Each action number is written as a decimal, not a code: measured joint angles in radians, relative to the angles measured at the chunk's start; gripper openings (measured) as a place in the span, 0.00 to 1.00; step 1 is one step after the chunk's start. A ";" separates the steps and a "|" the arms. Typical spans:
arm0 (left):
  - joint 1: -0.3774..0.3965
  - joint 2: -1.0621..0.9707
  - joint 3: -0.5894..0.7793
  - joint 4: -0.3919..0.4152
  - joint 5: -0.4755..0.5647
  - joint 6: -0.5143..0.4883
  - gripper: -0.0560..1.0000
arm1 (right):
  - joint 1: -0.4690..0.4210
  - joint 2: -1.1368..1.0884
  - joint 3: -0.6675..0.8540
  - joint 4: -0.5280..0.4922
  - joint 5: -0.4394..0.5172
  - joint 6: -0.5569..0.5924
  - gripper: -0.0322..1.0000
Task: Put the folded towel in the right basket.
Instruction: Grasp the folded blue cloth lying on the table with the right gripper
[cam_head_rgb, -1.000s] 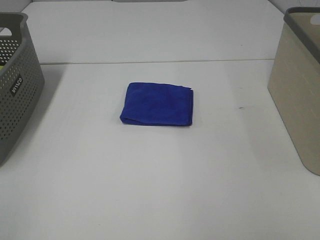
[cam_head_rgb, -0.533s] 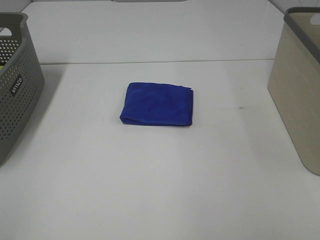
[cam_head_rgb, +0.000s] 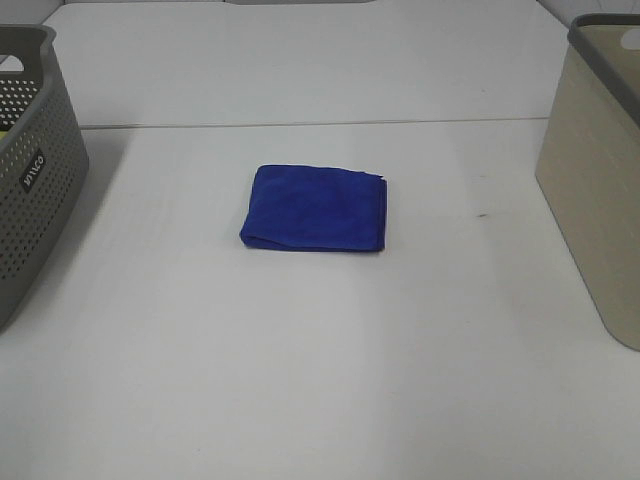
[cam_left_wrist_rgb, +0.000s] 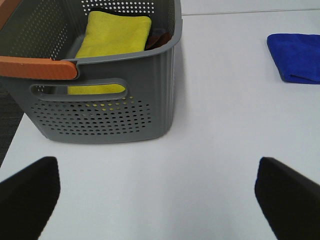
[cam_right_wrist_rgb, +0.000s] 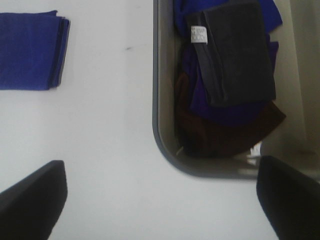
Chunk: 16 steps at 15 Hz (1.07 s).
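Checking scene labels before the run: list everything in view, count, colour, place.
folded towel: 1, blue, mid-table, between baskets
left basket: 1, grey perforated, table's left edge
yellow towel: 1, yellow, inside left basket
dark item: 1, reddish-brown, beside yellow towel
right basket: 1, beige, grey rim, table's right edge
grey cloth: 1, dark grey, white tag, atop right basket's pile
purple cloth: count unclear, blue-purple, under grey cloth
brown cloth: 1, brown, lowest
table: 1, white
left gripper: 1, black, jaws open, near left basket
right gripper: 1, black, jaws open, near right basket

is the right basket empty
No, the basket holds a grey towel lying on a blue cloth and a brown cloth.
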 joint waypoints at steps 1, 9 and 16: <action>0.000 0.000 0.000 0.000 0.000 0.000 0.99 | 0.000 0.054 -0.034 0.014 -0.018 -0.006 0.98; 0.000 0.000 0.000 0.000 0.000 0.000 0.99 | 0.198 0.834 -0.399 0.453 -0.141 -0.164 0.97; 0.000 0.000 0.000 0.000 0.000 0.000 0.99 | 0.196 1.252 -0.643 0.560 -0.080 -0.176 0.96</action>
